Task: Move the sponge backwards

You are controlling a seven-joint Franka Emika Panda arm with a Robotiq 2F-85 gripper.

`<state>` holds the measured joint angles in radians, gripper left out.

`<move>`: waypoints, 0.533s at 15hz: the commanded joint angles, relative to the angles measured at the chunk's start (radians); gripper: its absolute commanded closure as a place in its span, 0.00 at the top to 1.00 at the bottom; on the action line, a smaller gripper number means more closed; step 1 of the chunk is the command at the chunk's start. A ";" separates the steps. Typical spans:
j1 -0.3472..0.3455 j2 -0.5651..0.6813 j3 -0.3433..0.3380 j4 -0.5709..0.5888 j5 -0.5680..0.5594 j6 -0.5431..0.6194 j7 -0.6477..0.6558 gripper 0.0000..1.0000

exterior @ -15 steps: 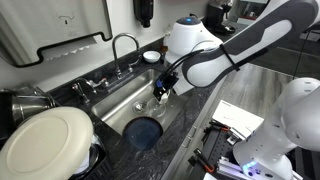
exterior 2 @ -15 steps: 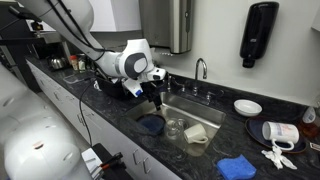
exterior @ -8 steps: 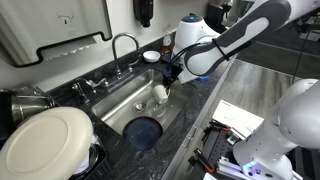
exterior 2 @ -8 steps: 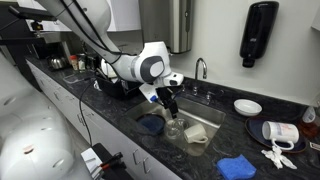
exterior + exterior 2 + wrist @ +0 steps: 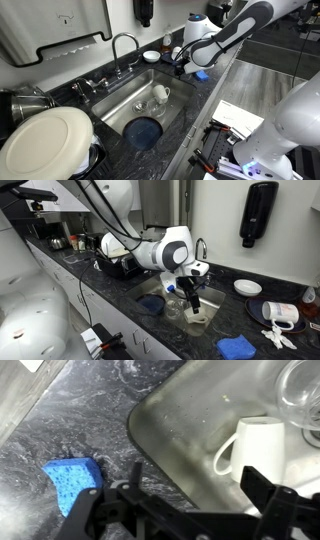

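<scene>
So far: nothing of the move is judged done; the sponge (image 5: 72, 482) is seen untouched on the counter (image 5: 110, 405).
Sponge: it is laid flat on the dark counter, just beside the sink (image 5: 175, 430) corner, at 8 o'clock in the wrist view; in an exterior view the sponge (image 5: 200, 74) is found at 2 o'clock from the sink.
Gripper (image 5: 185, 505): the jaws are spread wide and nothing is held; it is hung above the sink edge, with the sponge apart from it at 9 o'clock in the wrist view.
Sink: a white mug (image 5: 255, 450) and a glass (image 5: 300, 390) are seen inside; neither is touched.
Stage: approach, by judgement; the grasp is not yet begun.
Left to do: the gripper must be brought over the sponge, lowered and closed on it; the sponge must then be carried backwards along the counter and released.
Doubt: which way counts as backwards cannot be told for certain from these views.
</scene>
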<state>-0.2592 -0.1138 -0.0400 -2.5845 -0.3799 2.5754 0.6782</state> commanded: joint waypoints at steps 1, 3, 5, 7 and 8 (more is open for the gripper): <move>-0.016 0.086 -0.065 0.058 0.014 -0.045 0.052 1.00; -0.018 0.117 -0.113 0.070 0.064 -0.056 0.044 1.00; -0.028 0.150 -0.166 0.086 0.128 -0.048 0.021 1.00; -0.036 0.185 -0.210 0.107 0.194 -0.023 -0.004 1.00; -0.040 0.206 -0.230 0.125 0.218 -0.009 -0.035 1.00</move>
<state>-0.2808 0.0216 -0.2312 -2.5186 -0.2325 2.5487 0.7038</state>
